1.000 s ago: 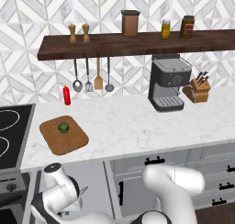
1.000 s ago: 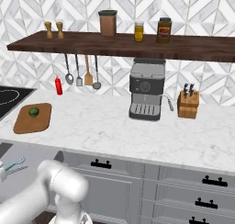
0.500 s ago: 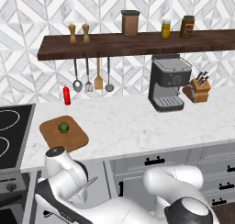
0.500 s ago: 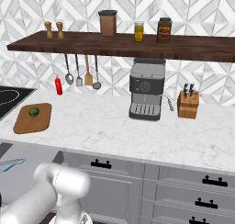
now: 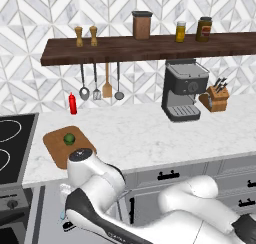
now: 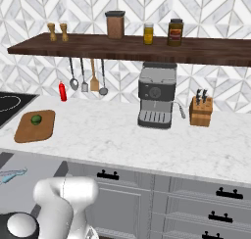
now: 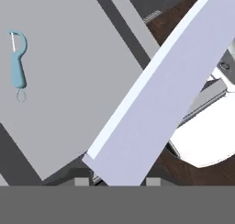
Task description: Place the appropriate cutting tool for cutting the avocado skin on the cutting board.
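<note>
Right at the hand camera, the gripper (image 7: 118,181) is clenched on the knife (image 7: 156,108): the broad silver blade comes up from between the two dark finger tips and runs slantwise to the top right corner. Its handle is hidden down at the fingers. Beside it, up and to the left in this view, the light-blue peeler (image 7: 18,64) lies alone on a flat grey surface (image 7: 69,44), well apart from the blade.

Out to the base cameras now. The white arm bends low in front of the cabinet fronts, its top reaching past the counter edge in the left view. On the marble counter (image 5: 145,138) above it sits the cutting board (image 5: 56,149), brown and flat at the left end, just beside the black stove (image 5: 12,138). The avocado (image 5: 69,137) rests on the board, towards its back edge, small and dark green. The knife is well below the board and apart from it, not yet on the wood.

Further back, a red bottle (image 5: 73,104) stands at the wall, ladles and spatulas hang under the dark shelf (image 5: 150,48), and to the right the coffee machine (image 5: 182,90) stands next to the wooden knife block (image 5: 215,99)
</note>
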Controlling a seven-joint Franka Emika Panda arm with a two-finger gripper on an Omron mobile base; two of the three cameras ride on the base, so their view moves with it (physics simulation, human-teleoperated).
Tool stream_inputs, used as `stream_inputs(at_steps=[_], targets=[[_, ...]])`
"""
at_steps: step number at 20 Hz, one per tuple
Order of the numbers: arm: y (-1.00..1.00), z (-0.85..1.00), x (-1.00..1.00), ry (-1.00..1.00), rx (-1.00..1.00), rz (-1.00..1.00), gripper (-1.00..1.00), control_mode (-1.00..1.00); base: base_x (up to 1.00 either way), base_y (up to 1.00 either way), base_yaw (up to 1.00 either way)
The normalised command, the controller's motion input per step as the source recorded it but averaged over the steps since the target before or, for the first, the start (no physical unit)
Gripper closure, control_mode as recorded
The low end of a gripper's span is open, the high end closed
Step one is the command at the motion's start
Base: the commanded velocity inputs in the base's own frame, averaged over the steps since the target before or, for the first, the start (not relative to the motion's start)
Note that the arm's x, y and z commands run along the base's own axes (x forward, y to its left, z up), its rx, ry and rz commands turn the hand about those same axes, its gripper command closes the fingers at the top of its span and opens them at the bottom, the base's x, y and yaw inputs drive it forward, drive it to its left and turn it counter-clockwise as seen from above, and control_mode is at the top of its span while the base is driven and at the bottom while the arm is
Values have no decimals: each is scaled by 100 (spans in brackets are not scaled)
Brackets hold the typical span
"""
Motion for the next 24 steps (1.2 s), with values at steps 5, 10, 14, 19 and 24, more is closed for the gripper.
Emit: stream_inputs(at_steps=[5, 10, 14, 19, 24], targets=[[-47, 89, -15, 0, 0, -14, 100, -100, 0, 0, 0], [-23, 100, 0, -2, 0, -14, 100, -100, 0, 0, 0], [-1, 82, 32, -2, 0, -15, 100, -100, 0, 0, 0], [0, 28, 53, 0, 0, -15, 100, -100, 0, 0, 0], [0, -11, 57, 1, 0, -12, 100, -100, 0, 0, 0]])
